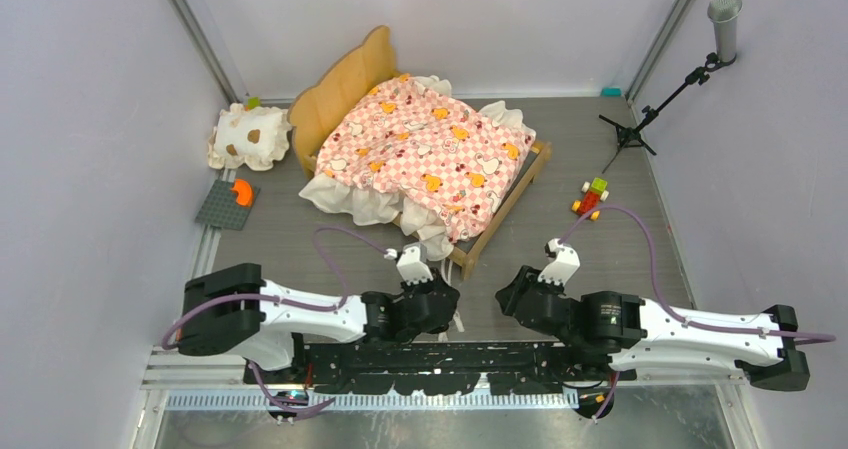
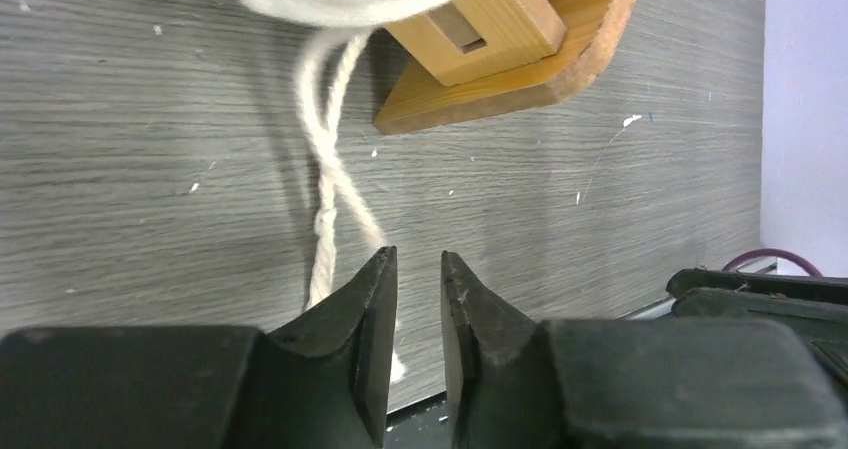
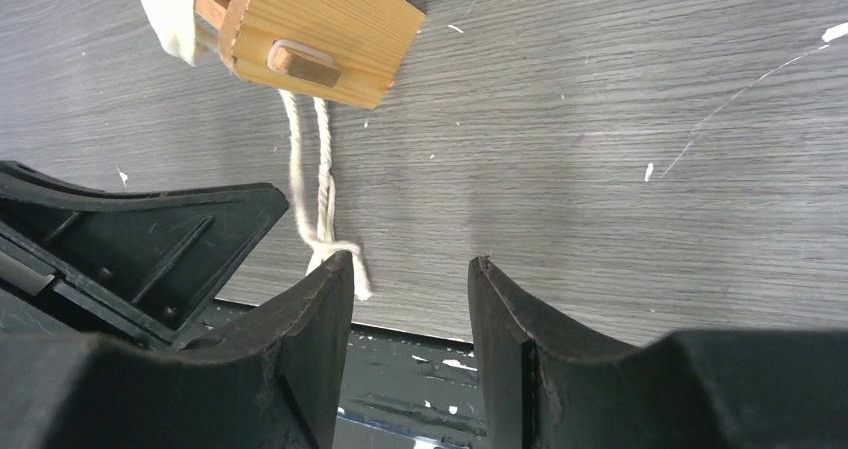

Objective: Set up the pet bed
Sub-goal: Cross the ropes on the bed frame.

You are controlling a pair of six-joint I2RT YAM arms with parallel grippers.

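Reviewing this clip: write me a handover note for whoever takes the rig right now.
Left gripper: slightly open, empty, low at the near corner of the pet bed.
Right gripper: open, empty, beside it.
Done: mattress on the frame; a white cord trails loose from that corner.
Pillow: on the table, left of the headboard.
Left, probably: tie off the cord, put the pillow on the bed.

Free tabletop [image 1: 585, 134] right of the pet bed [image 1: 430, 149], toy blocks [image 1: 591, 198] and microphone stand [image 1: 650, 112] beyond
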